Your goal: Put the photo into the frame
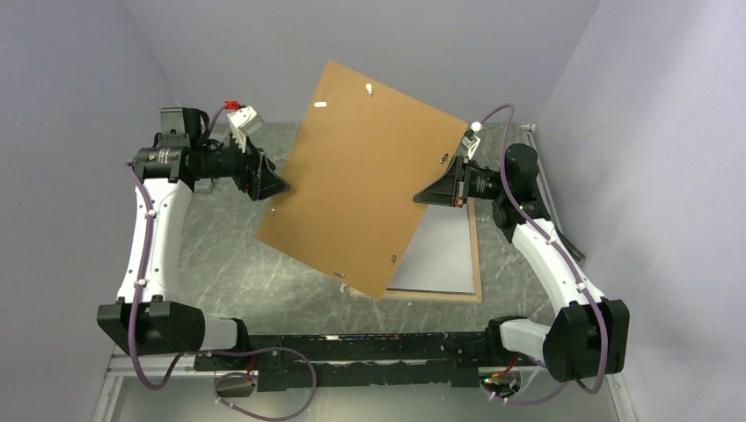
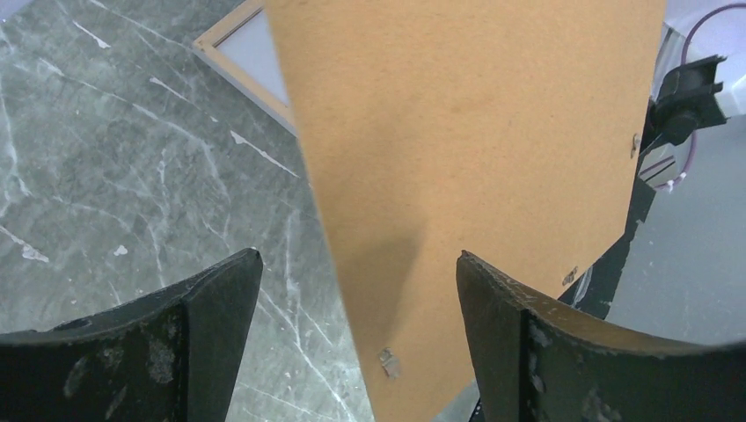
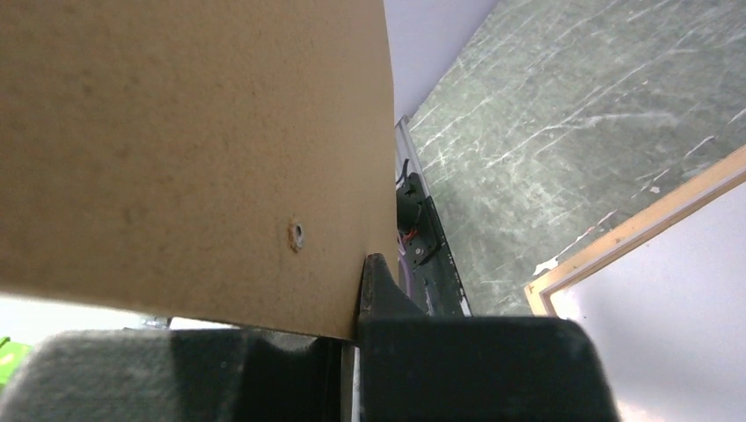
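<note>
— Looking from above first: what has the right claw [image 1: 437,189] got?

— It is clamped tight on one edge of the brown backing panel [image 1: 365,176], holding it tilted in the air. The left claw [image 1: 268,180] stands at the opposite edge, fingers spread wide and gripping nothing.

— And the frame?

— The frame [image 1: 435,296] lies flat on the table [image 1: 229,264], below the right claw and partly under the raised panel. Its wooden back rim is up and the inside is pale.

— From the left wrist?

— The panel's lower corner hangs between that claw's parted fingers [image 2: 220,290], and I see no contact. Beyond them, off to the side, a corner of the frame shows.

— From the right wrist?

— The panel's edge is pinched in the closed jaws. The frame's rim sits below and off to one side, on the marbled top.

— So how far along is it?

— The back is off, I'd say, and the frame is open. The photo I can't find in any view. Whether that pale inside is its reverse or the bare pane, I cannot tell. If it isn't in, it has to be laid in, then the panel put back.
</note>
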Controlling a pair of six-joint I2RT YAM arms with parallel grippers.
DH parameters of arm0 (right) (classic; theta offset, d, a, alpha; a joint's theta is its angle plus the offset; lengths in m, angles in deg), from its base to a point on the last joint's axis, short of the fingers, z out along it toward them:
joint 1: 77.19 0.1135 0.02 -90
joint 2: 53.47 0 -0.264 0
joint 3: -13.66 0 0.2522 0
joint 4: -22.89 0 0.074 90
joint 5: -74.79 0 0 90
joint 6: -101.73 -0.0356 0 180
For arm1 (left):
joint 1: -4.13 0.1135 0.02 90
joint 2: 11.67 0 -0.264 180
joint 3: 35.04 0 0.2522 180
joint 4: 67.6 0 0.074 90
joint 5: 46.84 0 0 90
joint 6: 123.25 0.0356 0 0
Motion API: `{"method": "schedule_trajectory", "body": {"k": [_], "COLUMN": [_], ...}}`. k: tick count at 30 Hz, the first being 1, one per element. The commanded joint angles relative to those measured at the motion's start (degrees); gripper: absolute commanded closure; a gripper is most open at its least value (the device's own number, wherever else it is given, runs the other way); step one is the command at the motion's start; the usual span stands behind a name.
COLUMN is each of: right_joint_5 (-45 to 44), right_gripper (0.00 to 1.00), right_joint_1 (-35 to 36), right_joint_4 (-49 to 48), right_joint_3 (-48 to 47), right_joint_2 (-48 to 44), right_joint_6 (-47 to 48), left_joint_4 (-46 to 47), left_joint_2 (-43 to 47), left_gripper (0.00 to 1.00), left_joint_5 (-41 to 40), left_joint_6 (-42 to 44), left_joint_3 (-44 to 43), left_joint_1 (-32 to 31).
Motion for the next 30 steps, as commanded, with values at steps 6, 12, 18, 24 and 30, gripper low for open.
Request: {"method": "schedule_trajectory", "body": {"k": [6, 12, 18, 24, 30], "right_joint_5": [1.59, 0.37, -1.09, -5.1, -7.81], "right_gripper": [1.0, 1.0, 1.0, 0.96, 0.81], "right_joint_1": [2.65, 4.94, 5.37, 5.31, 5.39], "right_joint_4": [-9.12, -6.58, -13.91, -26.07, -43.08], "right_joint_3": [-0.95, -2.05, -1.05, 0.23, 2.99], "right_joint_2": [-0.31, 1.01, 2.15, 3.43, 5.66], "right_joint_6": [-1.93, 0.1, -5.95, -14.14, -25.76], "left_joint_4": [3.76, 7.04, 10.73, 13.01, 17.75], "left_joint_2": [-3.76, -4.9, -3.63, -2.09, 0.86], "left_gripper": [0.31, 0.59, 0.77, 0.97, 0.97], "left_joint_5": [11.35, 16.92, 17.15, 16.52, 16.27], "left_joint_6": [-5.35, -10.3, -12.54, -15.18, -18.67], "left_joint_3": [-0.45, -1.11, 3.11, 6.02, 8.97], "left_joint_1": [3.36, 3.85, 3.9, 4.3, 4.35]}}
